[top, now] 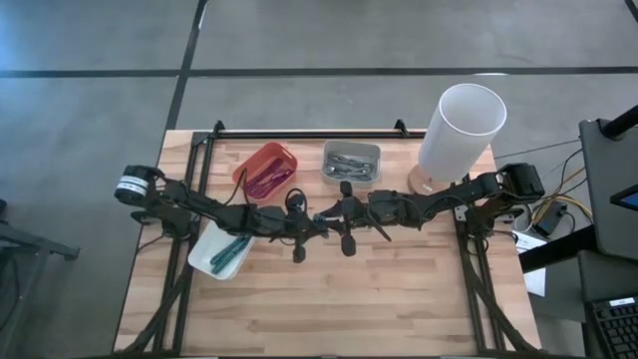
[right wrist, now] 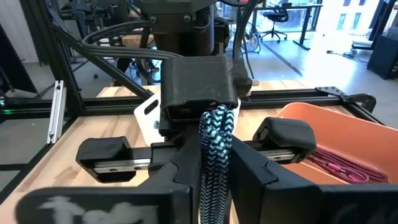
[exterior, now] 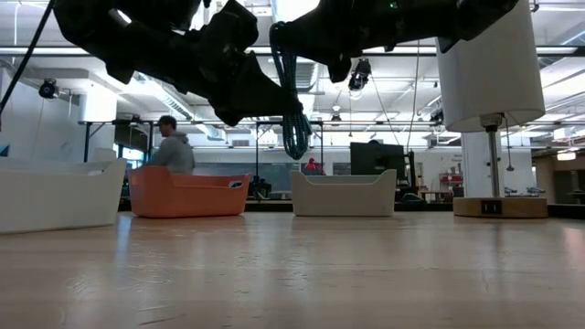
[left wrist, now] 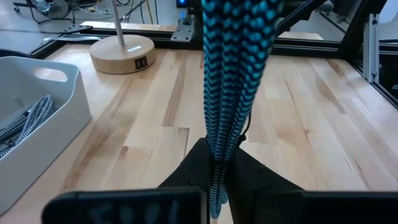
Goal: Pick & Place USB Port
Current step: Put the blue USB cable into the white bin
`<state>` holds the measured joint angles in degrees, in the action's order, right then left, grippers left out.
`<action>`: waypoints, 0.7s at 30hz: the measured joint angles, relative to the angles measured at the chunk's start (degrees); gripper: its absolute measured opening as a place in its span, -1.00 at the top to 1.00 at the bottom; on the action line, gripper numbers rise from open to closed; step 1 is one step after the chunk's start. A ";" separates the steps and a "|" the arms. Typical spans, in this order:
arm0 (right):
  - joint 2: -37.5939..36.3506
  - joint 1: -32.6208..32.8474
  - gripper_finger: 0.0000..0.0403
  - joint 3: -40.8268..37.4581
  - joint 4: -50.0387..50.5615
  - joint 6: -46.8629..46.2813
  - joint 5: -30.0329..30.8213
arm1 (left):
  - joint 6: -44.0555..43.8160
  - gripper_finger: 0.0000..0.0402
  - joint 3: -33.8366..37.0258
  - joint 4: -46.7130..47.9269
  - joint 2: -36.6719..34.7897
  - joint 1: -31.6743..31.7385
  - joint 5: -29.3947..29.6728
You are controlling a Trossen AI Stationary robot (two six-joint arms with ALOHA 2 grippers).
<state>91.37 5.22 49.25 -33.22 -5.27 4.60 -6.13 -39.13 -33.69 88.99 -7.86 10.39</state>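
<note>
A teal-and-black braided cable (exterior: 292, 100), bundled into several strands, hangs in the air over the middle of the table between both grippers. My left gripper (left wrist: 219, 177) comes from the table's left and is shut on it. My right gripper (right wrist: 214, 171) comes from the right, faces the left one closely, and is shut on the same bundle. In the high view the two (top: 311, 227) (top: 337, 212) meet near the table's centre. The lamp's round wooden base (left wrist: 121, 53), with a port in its side, stands at the far right. My left gripper pinches the cable bundle (left wrist: 217, 163) between its two fingers, several strands together, coming level from the table's left. The bundle is lifted clear of the table. My right gripper pinches the same bundle (right wrist: 214, 146) between its two fingers, several strands together, coming level from the table's right. The cable's loop (exterior: 294, 137) hangs below, clear of the tabletop.
A white bin (top: 221, 251) with teal cables sits at the left, a red bin (top: 267, 170) with pink cables and a grey bin (top: 351, 162) with black-and-white cables at the far side. The lamp's tall white shade (top: 459, 125) rises at the far right. A person shows in the room behind.
</note>
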 joint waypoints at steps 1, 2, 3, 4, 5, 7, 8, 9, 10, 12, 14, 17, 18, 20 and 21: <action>0.00 -0.01 0.67 0.00 0.08 -0.03 0.00 | 0.00 0.88 0.00 0.00 0.00 0.00 0.00; 0.00 -0.01 0.63 0.00 0.18 -0.06 0.00 | 0.00 0.89 0.00 0.00 0.00 0.00 0.00; 0.00 0.00 0.60 0.00 0.26 -0.08 -0.01 | 0.00 0.90 0.00 0.00 0.00 0.02 0.00; 0.00 0.01 0.56 0.00 0.28 -0.10 -0.01 | -0.02 0.92 0.00 0.00 0.00 0.02 0.00; 0.00 0.01 0.53 0.00 0.33 -0.16 -0.02 | -0.06 0.93 0.00 0.00 0.00 0.02 0.00; 0.00 0.01 0.46 0.00 0.49 -0.33 -0.02 | -0.33 0.93 0.00 0.10 -0.02 0.02 0.00; -0.02 0.01 0.43 0.00 0.84 -0.33 -0.03 | -0.69 0.93 0.00 0.21 -0.04 0.02 0.00; -0.04 0.01 0.40 0.00 1.38 -0.33 -0.03 | -1.32 0.92 0.00 0.41 -0.05 0.02 -0.02; -0.04 0.01 0.37 0.00 1.76 -0.33 -0.02 | -2.08 0.91 0.00 0.82 -0.08 0.02 -0.02; -0.04 0.00 0.32 0.00 2.88 -0.33 -0.03 | -3.43 0.90 0.02 2.66 -0.37 0.02 -0.02; -0.05 0.01 0.27 0.00 4.09 -0.35 -0.04 | -4.58 0.90 0.03 5.47 -1.25 0.02 -0.02; -0.11 0.00 0.21 -0.02 6.53 -0.71 -0.04 | -6.06 0.92 0.07 9.83 -3.16 -0.02 -0.03; -0.11 0.00 0.20 -0.02 7.25 -0.74 -0.04 | -6.56 0.92 0.07 11.31 -4.01 -0.03 -0.02; -0.11 0.01 0.16 -0.02 8.65 -1.07 -0.07 | -7.38 0.92 0.07 14.68 -5.99 -0.07 0.08; -0.11 0.01 0.15 -0.02 9.33 -1.54 -0.11 | -7.64 0.92 0.07 16.65 -7.13 -0.07 0.17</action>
<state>91.26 5.23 49.23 -23.90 -6.81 4.49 -13.77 -39.07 -17.04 81.86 -7.92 10.57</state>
